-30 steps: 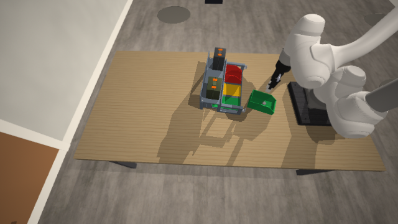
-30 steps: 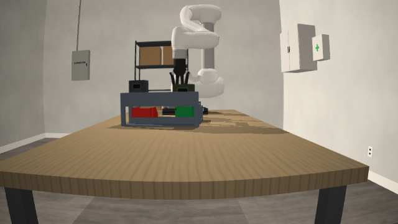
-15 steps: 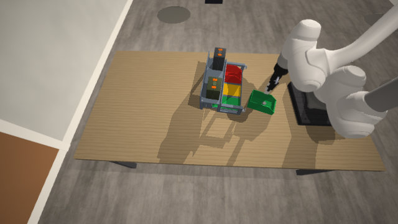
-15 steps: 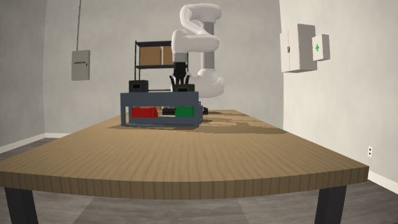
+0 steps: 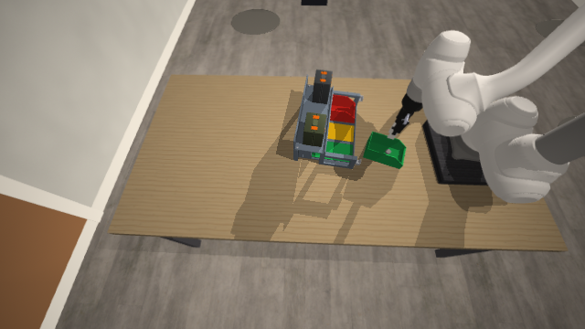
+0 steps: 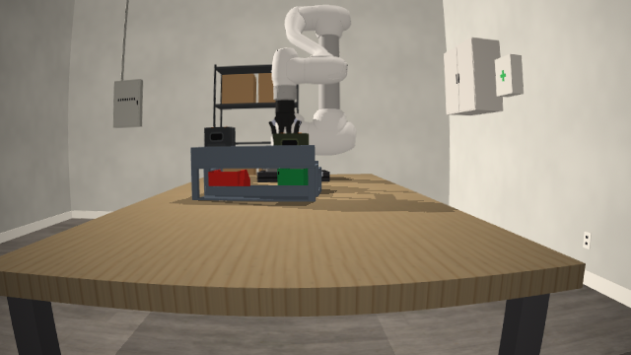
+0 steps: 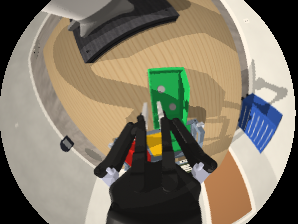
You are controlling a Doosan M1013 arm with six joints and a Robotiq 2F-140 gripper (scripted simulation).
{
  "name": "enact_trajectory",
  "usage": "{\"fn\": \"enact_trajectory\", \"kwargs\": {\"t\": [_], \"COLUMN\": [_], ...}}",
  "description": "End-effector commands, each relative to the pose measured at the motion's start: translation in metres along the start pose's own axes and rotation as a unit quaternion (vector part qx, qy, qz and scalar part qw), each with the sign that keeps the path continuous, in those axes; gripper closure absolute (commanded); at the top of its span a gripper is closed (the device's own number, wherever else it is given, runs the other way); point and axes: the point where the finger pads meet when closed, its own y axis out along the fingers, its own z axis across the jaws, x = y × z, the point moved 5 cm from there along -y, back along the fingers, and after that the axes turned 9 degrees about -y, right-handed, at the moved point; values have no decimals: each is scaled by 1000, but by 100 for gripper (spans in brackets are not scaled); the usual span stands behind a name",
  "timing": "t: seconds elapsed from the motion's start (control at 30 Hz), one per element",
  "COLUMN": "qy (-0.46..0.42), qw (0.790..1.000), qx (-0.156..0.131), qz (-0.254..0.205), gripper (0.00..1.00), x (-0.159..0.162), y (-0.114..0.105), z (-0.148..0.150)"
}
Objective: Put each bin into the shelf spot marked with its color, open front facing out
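The green bin stands on the table just in front of the grey shelf, beside the shelf's green mark. Two small grey parts lie inside it. In the wrist view the bin lies straight ahead of the fingers. My gripper hangs at the bin's rim on the long side nearer the red mark, its fingers a narrow gap apart with nothing clamped between them. A red bin sits in the shelf on the red spot. The yellow mark lies between red and green.
Two dark boxes with orange tags sit on the shelf's top board. A black tray lies on the table to the right, under the arm. A blue crate shows on the floor in the wrist view.
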Motion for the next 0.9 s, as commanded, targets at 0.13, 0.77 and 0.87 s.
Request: {"fn": "enact_trajectory", "kwargs": {"t": [0.13,0.77,0.87], "qy": [0,0,0], "qw": [1000,1000,1000], "qx": [0,0,0], "qz": [0,0,0], "gripper": [76,76,76], "x": [0,0,0], "y": [0,1,3], "z": [0,0,0]}}
